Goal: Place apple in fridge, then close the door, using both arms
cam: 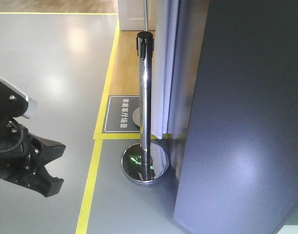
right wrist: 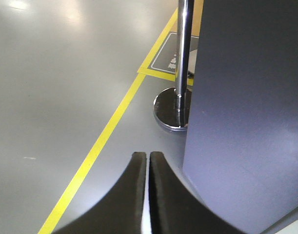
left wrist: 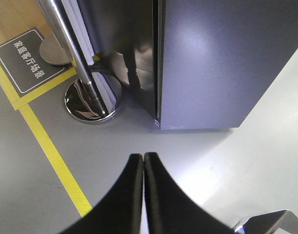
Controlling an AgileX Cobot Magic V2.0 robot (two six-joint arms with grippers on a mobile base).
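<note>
The fridge (cam: 246,122) is the tall dark grey cabinet filling the right of the exterior view. In the left wrist view the fridge (left wrist: 222,63) shows a thin vertical seam and no white interior, so I cannot tell the door from the body. The apple is out of view. My left gripper (left wrist: 143,157) is shut with nothing in it, over the grey floor a short way in front of the fridge's corner. My right gripper (right wrist: 149,156) is also shut and empty, out of the exterior view. Part of a black arm (cam: 27,163) shows at the lower left.
A chrome stanchion post (cam: 145,97) on a round base (cam: 145,163) stands close to the fridge's left side. Yellow floor tape (cam: 92,165) runs past it, and a dark floor sign (cam: 122,114) lies behind. White curtain folds (cam: 166,63) hang beside the fridge.
</note>
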